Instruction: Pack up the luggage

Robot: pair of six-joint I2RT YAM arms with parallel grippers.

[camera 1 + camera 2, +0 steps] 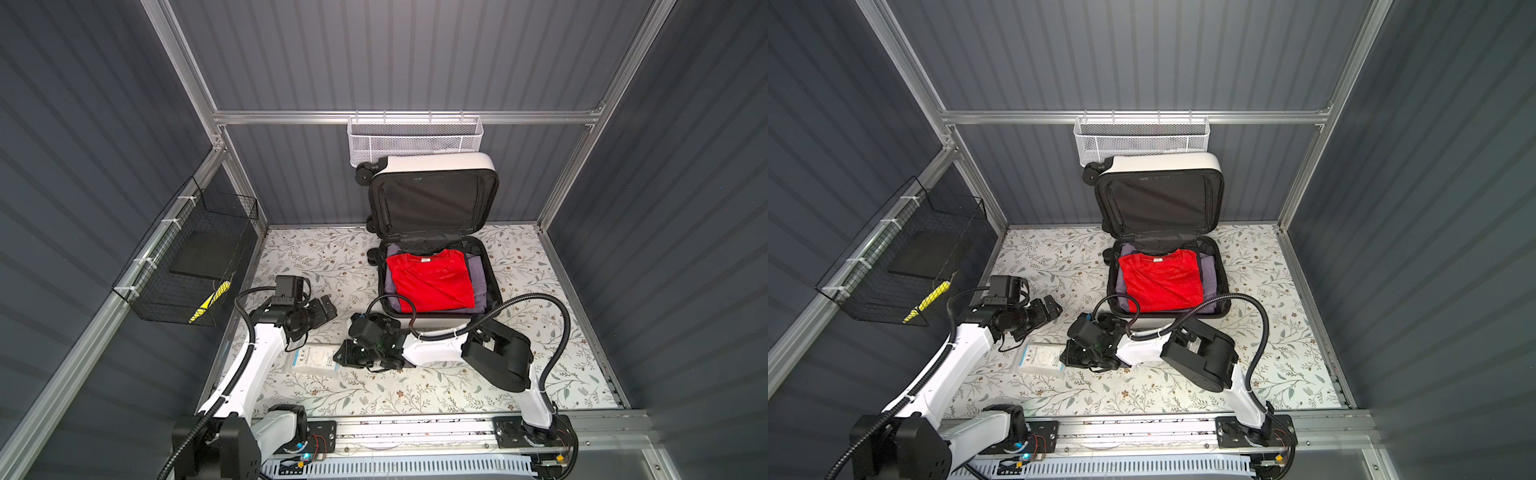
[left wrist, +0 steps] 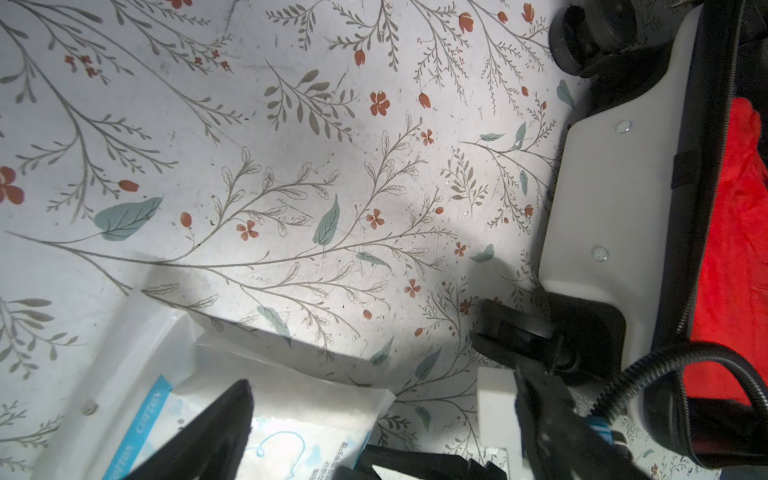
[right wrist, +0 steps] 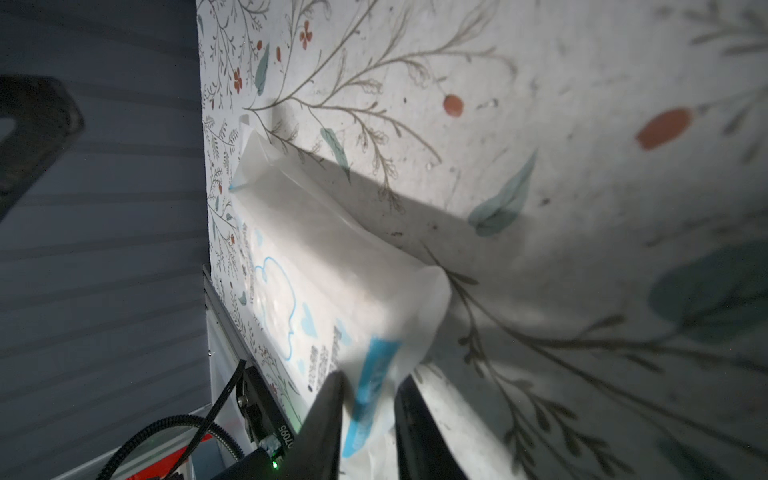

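The luggage (image 1: 436,162) (image 1: 1163,160) is a white hard-shell suitcase lying open at the back middle, its black-lined lid standing up. A folded red shirt (image 1: 430,278) (image 1: 1160,278) (image 2: 739,232) lies in it on grey clothes. In front of it, on the floral table, lies a white tissue pack with blue print (image 1: 309,359) (image 1: 1040,359) (image 2: 299,415) (image 3: 324,266). My right gripper (image 1: 343,355) (image 1: 1069,353) (image 3: 370,382) reaches across and is shut on the pack's blue-striped end. My left gripper (image 1: 326,309) (image 1: 1052,307) (image 2: 370,390) hovers open just behind the pack, holding nothing.
A white mesh basket (image 1: 415,141) hangs on the back rail behind the lid. A black wire basket (image 1: 187,266) on the left wall holds a yellow item (image 1: 210,301). The right arm's cable (image 1: 540,303) loops over the suitcase's front corner.
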